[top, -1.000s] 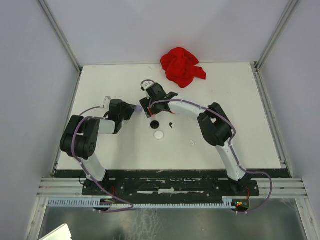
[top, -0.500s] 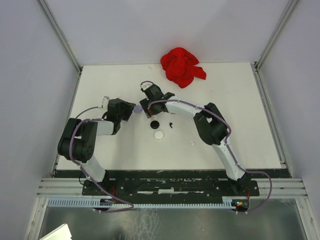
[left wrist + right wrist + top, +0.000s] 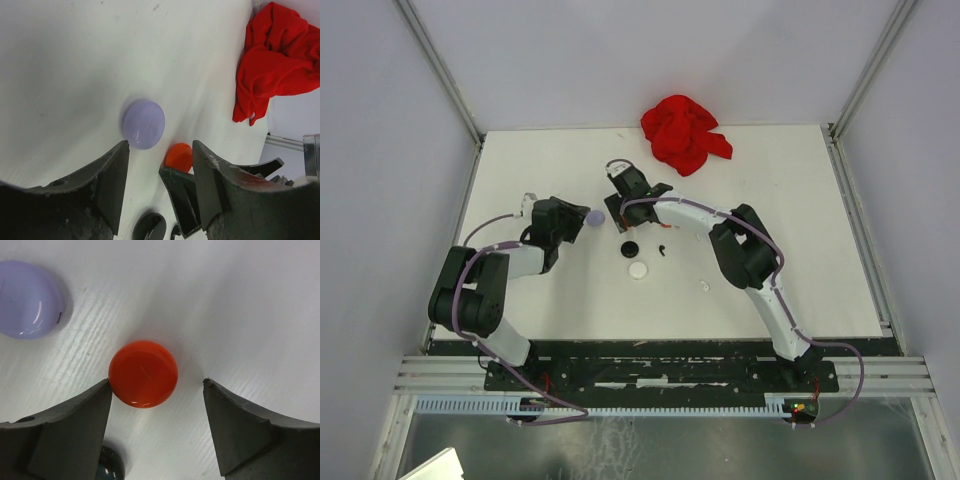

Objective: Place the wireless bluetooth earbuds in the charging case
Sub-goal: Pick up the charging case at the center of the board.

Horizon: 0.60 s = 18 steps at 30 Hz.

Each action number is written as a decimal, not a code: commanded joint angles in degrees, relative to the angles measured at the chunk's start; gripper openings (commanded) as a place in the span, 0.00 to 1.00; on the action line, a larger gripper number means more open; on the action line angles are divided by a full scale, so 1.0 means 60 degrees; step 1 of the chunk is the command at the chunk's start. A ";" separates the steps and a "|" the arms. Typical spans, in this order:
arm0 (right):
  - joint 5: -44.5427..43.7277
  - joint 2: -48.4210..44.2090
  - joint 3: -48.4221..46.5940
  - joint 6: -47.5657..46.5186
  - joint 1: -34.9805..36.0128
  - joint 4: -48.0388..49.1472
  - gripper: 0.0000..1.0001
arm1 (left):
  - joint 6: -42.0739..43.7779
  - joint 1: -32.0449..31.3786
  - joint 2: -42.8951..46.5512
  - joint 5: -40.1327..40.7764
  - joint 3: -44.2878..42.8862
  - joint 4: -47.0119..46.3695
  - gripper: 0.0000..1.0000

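Note:
A red round case lies on the white table between the fingers of my open right gripper, its edge against the left finger. A lilac round case lies free just ahead of my open left gripper, which holds nothing. In the top view the lilac case sits between the left gripper and the right gripper. A tiny black earbud and a tiny white earbud lie loose to the right.
A black round case and a white one lie just in front of the grippers. A crumpled red cloth sits at the table's far edge. The two grippers stand close together, fingers nearly meeting.
My left gripper has opened and drawn back a little to the left, leaving the lilac case on the table. The right gripper shifted slightly over the red case.

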<state>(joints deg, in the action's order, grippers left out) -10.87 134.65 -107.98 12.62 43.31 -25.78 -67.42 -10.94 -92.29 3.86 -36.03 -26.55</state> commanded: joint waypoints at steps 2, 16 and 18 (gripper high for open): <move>-0.0515 -0.0669 0.0394 -0.0218 -0.0366 -0.0056 0.82 | 0.0439 0.0049 0.0386 -0.0071 0.0083 -0.0102 0.60; -0.0809 -0.1634 0.1443 -0.0280 -0.0793 -0.0003 0.83 | 0.0415 0.0046 0.0491 -0.0119 0.0188 -0.0102 0.60; -0.0705 -0.1840 0.1647 -0.0294 -0.0828 0.0158 0.83 | 0.0417 0.0047 0.0512 -0.0114 0.0179 -0.0102 0.60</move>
<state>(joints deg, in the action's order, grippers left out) -14.11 128.77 -99.53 11.49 39.20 -25.91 -67.42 -10.94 -91.31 3.36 -35.22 -25.80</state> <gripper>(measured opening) 0.825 0.600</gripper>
